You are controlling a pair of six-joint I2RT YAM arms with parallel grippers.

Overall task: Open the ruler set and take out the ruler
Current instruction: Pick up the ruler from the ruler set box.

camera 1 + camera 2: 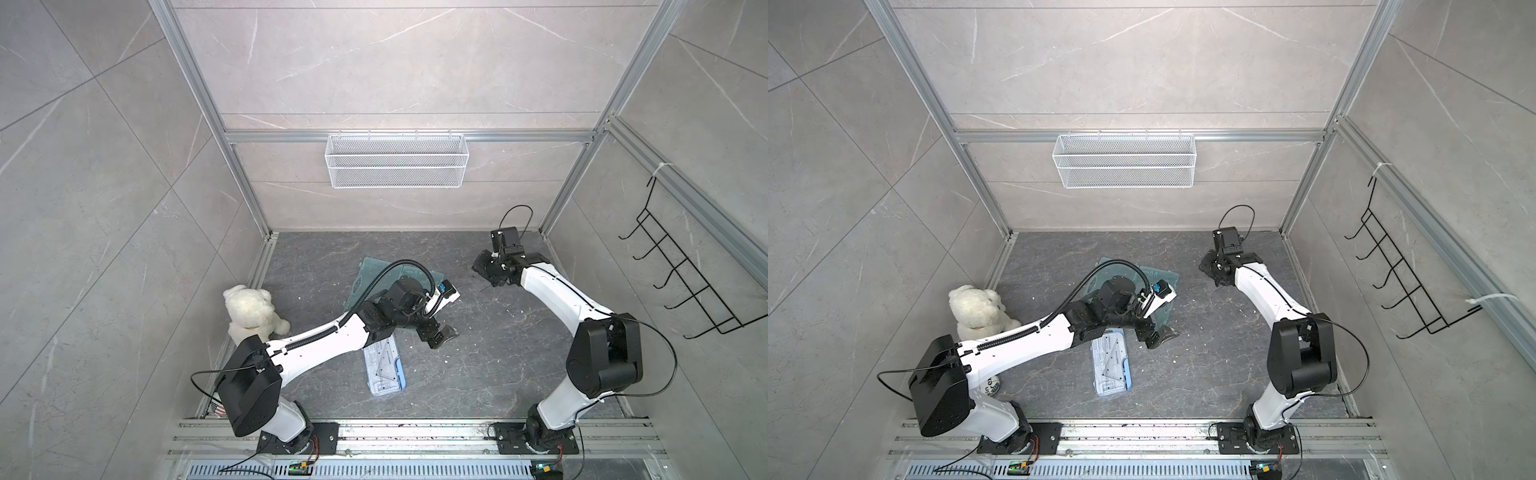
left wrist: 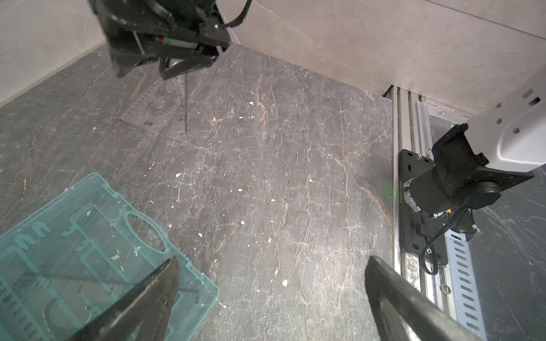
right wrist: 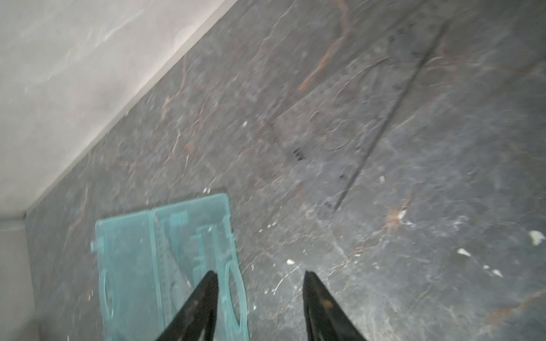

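The ruler (image 2: 153, 110) is clear plastic with fine black marks. It lies flat on the dark stone-patterned table (image 1: 478, 374), outside its case and close below the right gripper (image 3: 260, 274). That gripper's jaws stand partly apart with nothing between them. In the right wrist view the ruler is blurred.

The teal case (image 3: 127, 265) is see-through and lies spread open in two halves in the middle of the table, partly under the left arm. A set square shows inside it.

The left gripper (image 2: 273, 259) hangs by the case's edge, its jaws spread wide and empty. A blue case (image 1: 384, 370) lies nearer the front. A white toy bear (image 1: 253, 309) sits by the left wall.
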